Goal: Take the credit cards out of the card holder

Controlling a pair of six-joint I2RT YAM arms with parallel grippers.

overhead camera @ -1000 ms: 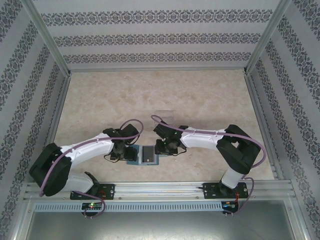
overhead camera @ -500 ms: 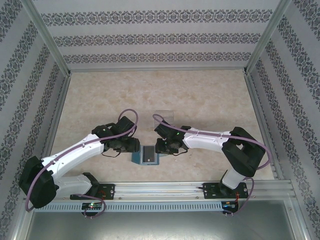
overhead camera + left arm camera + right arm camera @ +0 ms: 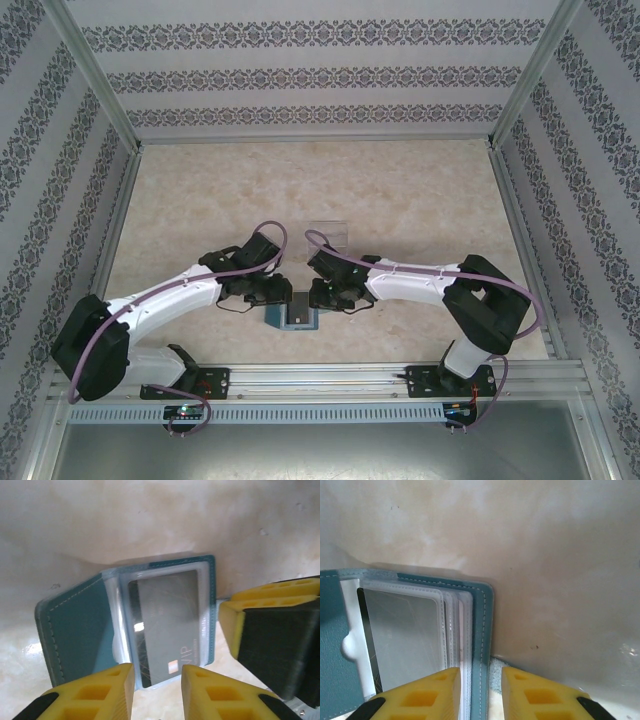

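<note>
Wallet (image 3: 298, 312) lies open on the worktop (image 3: 400, 190), near the front edge, between our two arms. Under a clear sleeve (image 3: 405, 630) of the wallet we see a dark card (image 3: 165, 625), and the teal flap is folded out to one side. Our left claw (image 3: 155, 675) has its fingers close together with a narrow gap, in the air above the wallet; it holds nothing. Our right claw (image 3: 481, 672) straddles the stitched edge of the opposite cover, one finger over the sleeves; whether it grips we cannot tell.
</note>
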